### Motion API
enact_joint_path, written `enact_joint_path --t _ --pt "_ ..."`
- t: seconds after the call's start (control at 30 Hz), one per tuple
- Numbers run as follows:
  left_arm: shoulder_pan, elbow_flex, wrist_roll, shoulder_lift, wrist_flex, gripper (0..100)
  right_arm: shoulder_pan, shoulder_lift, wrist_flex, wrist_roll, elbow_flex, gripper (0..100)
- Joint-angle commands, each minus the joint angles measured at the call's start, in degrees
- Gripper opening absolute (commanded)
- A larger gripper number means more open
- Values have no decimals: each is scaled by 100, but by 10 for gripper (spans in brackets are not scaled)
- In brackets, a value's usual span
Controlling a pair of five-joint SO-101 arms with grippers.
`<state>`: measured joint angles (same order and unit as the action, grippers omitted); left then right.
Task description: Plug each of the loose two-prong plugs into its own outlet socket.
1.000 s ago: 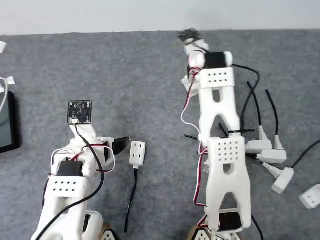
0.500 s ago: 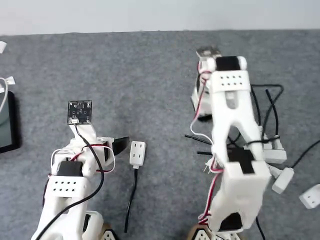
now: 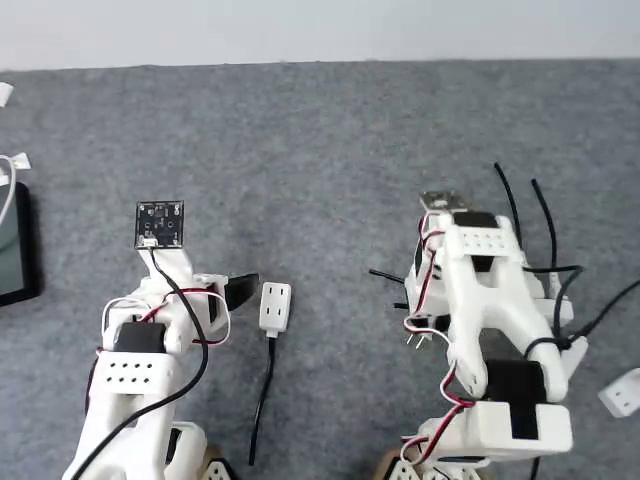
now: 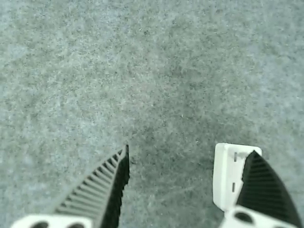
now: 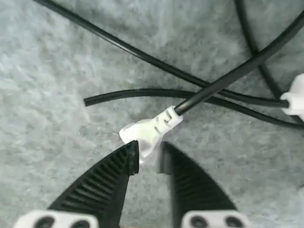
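While no plug looks seated, white plastic outlet block [image 3: 275,305]: empty
Right gripper [image 5: 148,156]: narrow, just over white two-prong plug [image 5: 147,133]
Left gripper [image 4: 187,154]: fingers wide

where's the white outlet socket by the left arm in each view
high view: outlet socket lower middle, on the grey carpet.
left wrist view: socket partly behind one finger of the left gripper.
right wrist view: a white plug and black cables instead.
shared landmark: the grey carpet.
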<state>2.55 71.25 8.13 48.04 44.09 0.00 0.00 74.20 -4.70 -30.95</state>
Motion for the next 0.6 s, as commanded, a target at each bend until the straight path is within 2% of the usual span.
enact_joint_path --t 0.0,0.27,0.47,0.57 --pt "35 -48 -70 149 -185 353 66 -145 -312 404 -9 136" --pt "35 -48 -264 158 -176 353 84 259 -690 677 0 136" --pt "35 -48 -264 149 -176 353 84 453 -831 651 9 15" --pt "35 -48 -264 149 -176 353 84 295 -734 642 9 9"
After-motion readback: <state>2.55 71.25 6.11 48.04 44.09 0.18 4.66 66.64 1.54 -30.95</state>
